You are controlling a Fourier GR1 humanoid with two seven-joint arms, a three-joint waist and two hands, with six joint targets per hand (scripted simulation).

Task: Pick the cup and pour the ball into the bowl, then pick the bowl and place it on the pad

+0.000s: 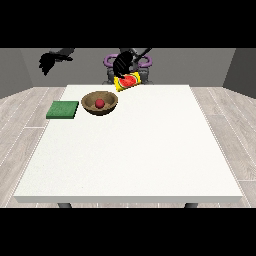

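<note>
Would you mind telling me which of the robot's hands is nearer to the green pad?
The right: the hand at the view's left hangs above and behind the green pad. The hand at the view's right holds the cup beyond the bowl.

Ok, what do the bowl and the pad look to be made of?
The bowl looks like wood: brown, matte, darker inside. The pad looks like a soft green mat, perhaps foam or fabric: flat, dull, slightly speckled. Neither is certain.
</note>
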